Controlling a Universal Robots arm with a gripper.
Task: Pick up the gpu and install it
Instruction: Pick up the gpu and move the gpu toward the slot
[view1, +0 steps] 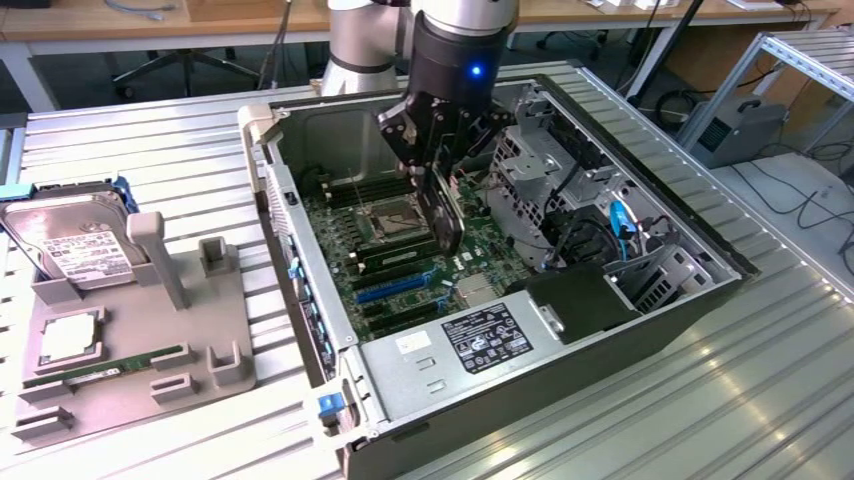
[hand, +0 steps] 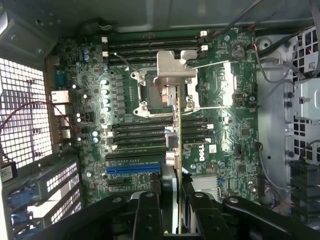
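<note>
Gpu: hung upright on edge inside the open case, directly beneath the gripper. Clamped by its upper edge between the two black fingers, one on each face. Stood over the motherboard, beside the cage; in the wrist view, crossed the socket, silvery bracket farthest from the fingers. Contact with the motherboard: could not tell. Hard drive well apart, at the exterior view's left

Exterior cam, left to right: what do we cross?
hard drive → case wall → gpu held on edge in the gripper → drive cage → blue cable
</note>
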